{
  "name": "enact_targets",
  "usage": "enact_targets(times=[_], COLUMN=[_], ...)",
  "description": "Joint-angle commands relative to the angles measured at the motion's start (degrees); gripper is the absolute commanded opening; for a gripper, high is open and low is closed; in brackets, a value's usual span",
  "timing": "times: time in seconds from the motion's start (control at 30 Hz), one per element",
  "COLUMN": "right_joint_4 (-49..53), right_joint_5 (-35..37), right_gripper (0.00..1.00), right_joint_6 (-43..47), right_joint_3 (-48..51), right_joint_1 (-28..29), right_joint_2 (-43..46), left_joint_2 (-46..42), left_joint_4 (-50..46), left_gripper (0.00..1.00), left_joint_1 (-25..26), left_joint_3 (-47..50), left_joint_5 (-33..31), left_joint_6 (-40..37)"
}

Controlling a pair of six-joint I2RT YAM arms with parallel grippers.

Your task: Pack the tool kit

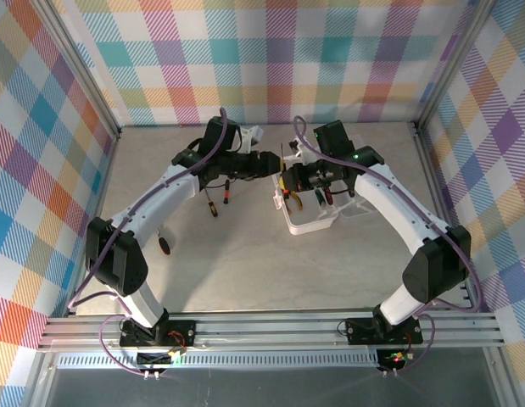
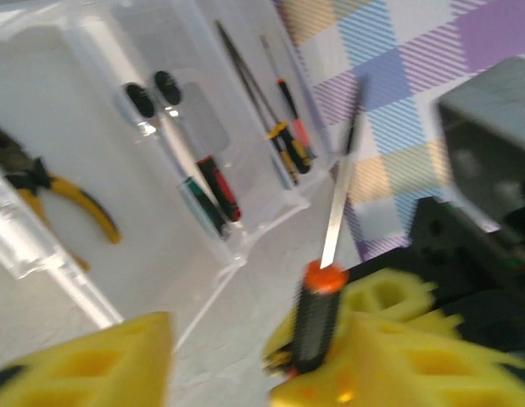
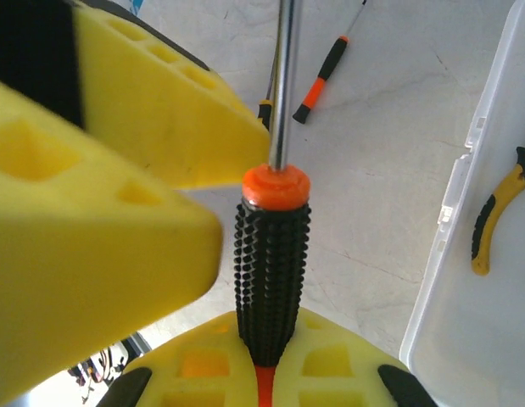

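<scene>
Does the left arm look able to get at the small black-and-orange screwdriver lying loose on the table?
Likely yes: the left gripper is open, and the small black-and-orange screwdriver lies uncovered on the table on that arm's side.

case (image 1: 317, 224): 1 | yellow pliers (image 3: 491, 216): 1 | screwdrivers on table (image 3: 326, 72): 3 | black-handled screwdriver (image 3: 272, 280): 1 | arms (image 1: 152, 205): 2
</scene>
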State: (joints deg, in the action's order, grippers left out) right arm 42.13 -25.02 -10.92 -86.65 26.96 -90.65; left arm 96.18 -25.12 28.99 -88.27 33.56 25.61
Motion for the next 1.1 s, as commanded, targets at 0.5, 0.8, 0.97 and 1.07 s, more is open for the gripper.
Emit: enact_targets(times=[0.5,0.8,0.97,1.07], right_joint_4=[19.48,17.75,17.12,16.97], right_joint_5=[37.97,43.54,44.07,44.0], right_gripper=[0.0,0.0,0.0,0.04], right_joint_6=[20.46,23.13,23.33,23.23], right_joint_3=[-11.21,-11.92,-11.97,-11.87], right_joint_1=[-21.04,-22.91,-22.92,-22.97], right_joint_2=[-7.3,-13.42,-15.11,-15.78], left_joint_2=[-2.77,-1.68,-0.84,-0.76], left_joint_4=[-28.48,-26.82,-26.47,-26.21], left_gripper=[1.0,1.0,1.0,1.0], left_joint_1=[-13.39,-13.7,-13.7,-13.68], left_joint_3=[3.23,6.36,6.08,6.34], left_joint_5=[-38.13,-37.38,-37.08,-37.04], left_joint_6=[-11.99,-11.81,-11.88,-11.88])
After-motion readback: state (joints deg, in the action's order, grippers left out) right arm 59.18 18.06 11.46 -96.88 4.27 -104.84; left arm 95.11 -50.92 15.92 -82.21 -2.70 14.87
